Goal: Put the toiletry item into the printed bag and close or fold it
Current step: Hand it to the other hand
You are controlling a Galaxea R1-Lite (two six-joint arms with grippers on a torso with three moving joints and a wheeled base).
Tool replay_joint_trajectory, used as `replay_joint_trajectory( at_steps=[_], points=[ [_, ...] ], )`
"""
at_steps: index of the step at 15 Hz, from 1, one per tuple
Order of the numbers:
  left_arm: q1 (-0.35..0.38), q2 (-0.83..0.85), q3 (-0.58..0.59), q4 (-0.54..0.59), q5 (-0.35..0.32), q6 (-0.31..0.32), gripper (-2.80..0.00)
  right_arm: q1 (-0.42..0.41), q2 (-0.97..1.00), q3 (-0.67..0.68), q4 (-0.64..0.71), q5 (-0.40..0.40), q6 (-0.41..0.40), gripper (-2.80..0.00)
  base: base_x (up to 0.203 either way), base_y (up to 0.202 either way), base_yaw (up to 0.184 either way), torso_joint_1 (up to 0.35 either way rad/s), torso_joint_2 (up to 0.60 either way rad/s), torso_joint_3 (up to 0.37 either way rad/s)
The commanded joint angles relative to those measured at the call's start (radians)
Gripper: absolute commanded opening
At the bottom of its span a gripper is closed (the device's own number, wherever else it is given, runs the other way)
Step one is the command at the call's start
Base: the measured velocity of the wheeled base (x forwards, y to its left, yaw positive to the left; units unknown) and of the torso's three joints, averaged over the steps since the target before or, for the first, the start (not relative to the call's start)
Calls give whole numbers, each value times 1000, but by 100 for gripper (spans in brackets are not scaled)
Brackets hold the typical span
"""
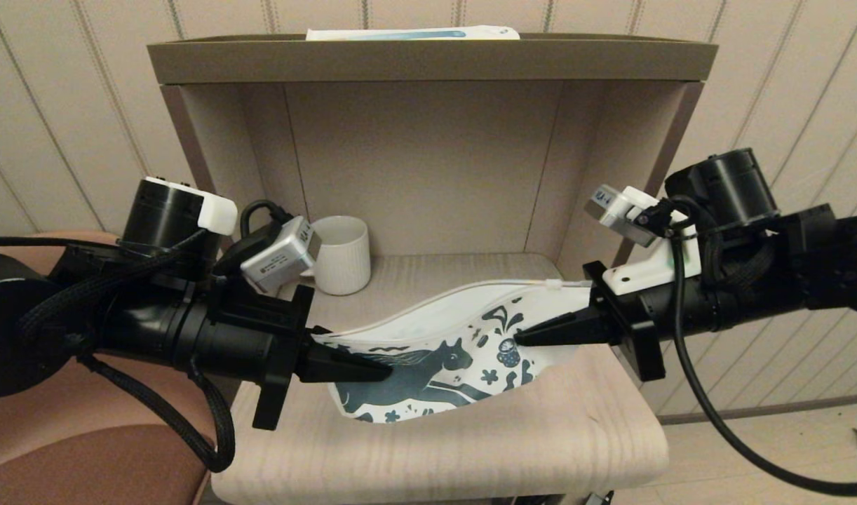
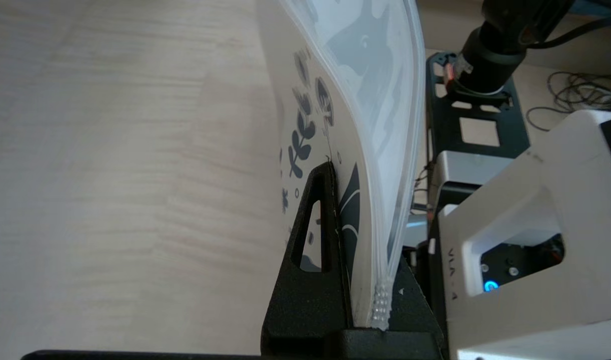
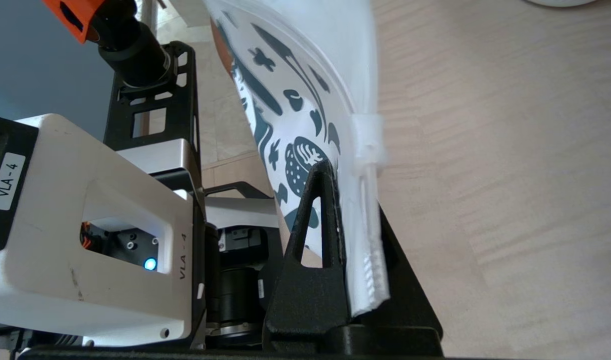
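Note:
The printed bag (image 1: 442, 351), white with a dark teal horse and leaf motifs, hangs stretched between both grippers above the shelf. My left gripper (image 1: 379, 366) is shut on the bag's left end (image 2: 365, 210). My right gripper (image 1: 523, 337) is shut on its right end (image 3: 358, 235), just below the white zip slider (image 3: 368, 142). The bag's top edge curves from left to right, and its lower edge sags toward the shelf. The tiny white squeeze tube is not visible in any view.
A cream ribbed mug (image 1: 342, 254) stands at the back left of the light wood shelf (image 1: 470, 449). A long white-and-blue box (image 1: 411, 33) lies on top of the cabinet (image 1: 428, 59). A brown seat (image 1: 85, 449) sits to the left.

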Motion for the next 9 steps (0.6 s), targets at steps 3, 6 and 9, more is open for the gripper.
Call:
replay_joint_trajectory(
  at_steps=[3,6,9],
  points=[
    [-3,6,-7,2,-6,-7,-280,2,-4,4,3,6,-3,-280,0,0,0,0,0,0],
    [-4,5,-1,-3,-6,-3,-280,1,-4,8,2,6,-3,-280,0,0,0,0,0,0],
    [-3,6,-6,-6,-7,-7,0,0,-4,8,1,6,-3,-280,0,0,0,0,0,0]
  ],
)
